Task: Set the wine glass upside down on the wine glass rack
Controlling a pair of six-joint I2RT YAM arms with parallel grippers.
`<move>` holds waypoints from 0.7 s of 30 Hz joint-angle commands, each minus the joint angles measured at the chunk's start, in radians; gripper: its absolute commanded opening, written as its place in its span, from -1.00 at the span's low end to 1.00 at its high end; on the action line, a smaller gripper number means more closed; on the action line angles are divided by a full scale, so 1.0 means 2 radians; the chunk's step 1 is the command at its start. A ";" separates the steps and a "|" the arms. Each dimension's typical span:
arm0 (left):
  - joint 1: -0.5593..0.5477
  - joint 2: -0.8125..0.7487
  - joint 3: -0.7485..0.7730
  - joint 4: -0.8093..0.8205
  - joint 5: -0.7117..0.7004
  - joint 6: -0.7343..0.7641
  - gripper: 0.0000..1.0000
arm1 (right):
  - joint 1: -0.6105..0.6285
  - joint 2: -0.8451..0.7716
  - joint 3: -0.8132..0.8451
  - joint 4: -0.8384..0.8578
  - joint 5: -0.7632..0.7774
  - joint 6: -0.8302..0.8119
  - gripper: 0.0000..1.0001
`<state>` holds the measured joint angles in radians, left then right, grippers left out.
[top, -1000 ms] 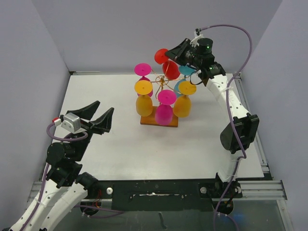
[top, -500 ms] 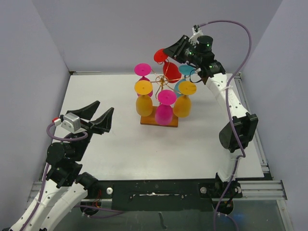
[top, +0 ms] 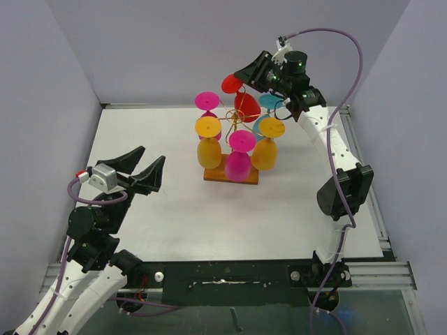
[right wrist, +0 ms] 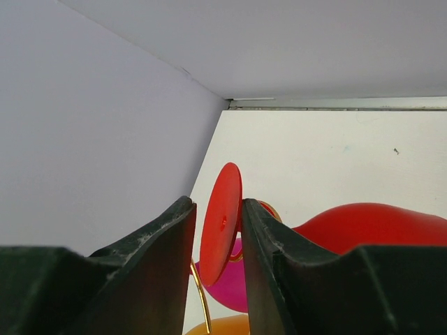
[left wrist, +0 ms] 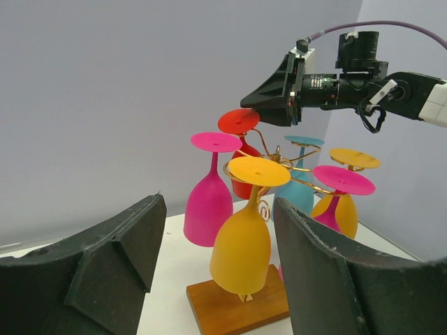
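While left claw (top: 151, 155) and right claw (top: 240, 74) gape, grey walls (top: 174, 49) enclose the white table (top: 154, 132).

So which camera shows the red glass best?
The right wrist view: the red glass is close up, its round foot between the fingers, bowl behind. The top view shows it small and far away; the left wrist view hides its bowl behind other glasses.

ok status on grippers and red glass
Left gripper open, off to side. Right gripper open around foot of red glass, hung upside down on rack. Nothing blocking.
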<state>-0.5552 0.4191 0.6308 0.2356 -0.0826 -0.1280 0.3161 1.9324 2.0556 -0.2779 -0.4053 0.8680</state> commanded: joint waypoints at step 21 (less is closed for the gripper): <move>-0.001 0.060 0.095 -0.107 -0.049 -0.060 0.35 | 0.000 -0.001 0.061 -0.021 0.045 -0.056 0.16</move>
<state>-0.5552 0.5362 0.7502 0.0494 -0.1757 -0.2295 0.3222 1.9751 2.1239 -0.3534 -0.3481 0.7902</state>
